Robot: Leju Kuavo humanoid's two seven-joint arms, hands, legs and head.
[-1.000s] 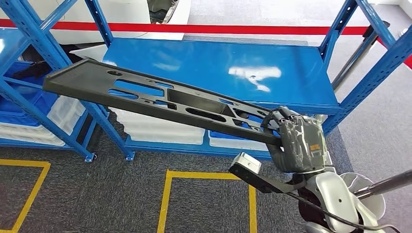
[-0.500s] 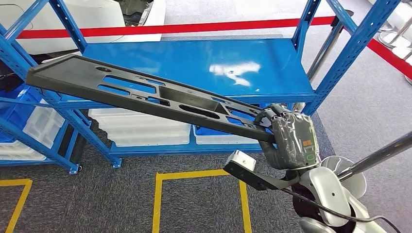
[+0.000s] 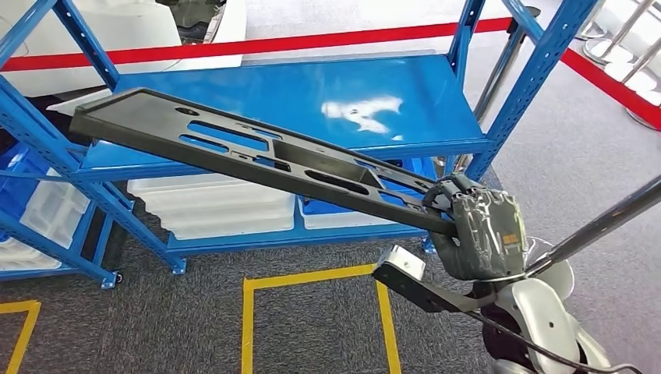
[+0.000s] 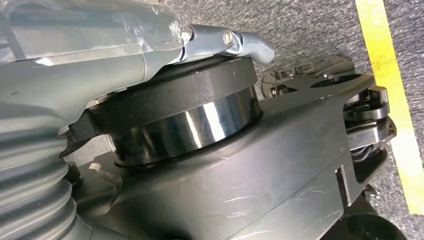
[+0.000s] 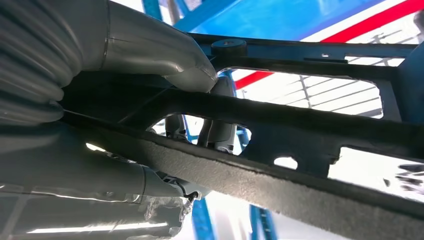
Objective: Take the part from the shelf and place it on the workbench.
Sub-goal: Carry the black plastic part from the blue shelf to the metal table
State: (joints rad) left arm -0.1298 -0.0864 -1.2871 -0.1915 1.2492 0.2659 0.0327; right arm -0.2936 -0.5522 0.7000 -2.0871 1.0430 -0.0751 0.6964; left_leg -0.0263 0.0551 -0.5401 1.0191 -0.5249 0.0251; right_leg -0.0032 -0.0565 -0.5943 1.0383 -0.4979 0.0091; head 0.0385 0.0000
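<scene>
Head view first: our right hand [image 3: 477,234] is clamped on the near end of a long black panel [image 3: 257,156], fingers curled over its edge, and the panel runs up and to the left from the hand, held in the air in front of the blue shelf [image 3: 312,101]. The panel's far end hangs over the left part of the top shelf board, which has a bright glare patch on it; we cannot tell whether the panel touches the board there. White bins [image 3: 218,206] sit on the lower level under the panel. Behind the shelf a red barrier belt runs above the floor, and on the grey carpet in front of it yellow tape [image 3: 312,276] marks a square. Left wrist view: our left hand [image 4: 225,42] shows at the edge, a grey finger lying against dark parts close to the camera; we cannot tell whether it is apart or together. Yellow tape crosses the carpet beside it. Right wrist view: from under the panel we see our right hand's thumb [image 5: 165,57] pressed on one of its bars, with darker fingers reaching through a cutout from the other side.
</scene>
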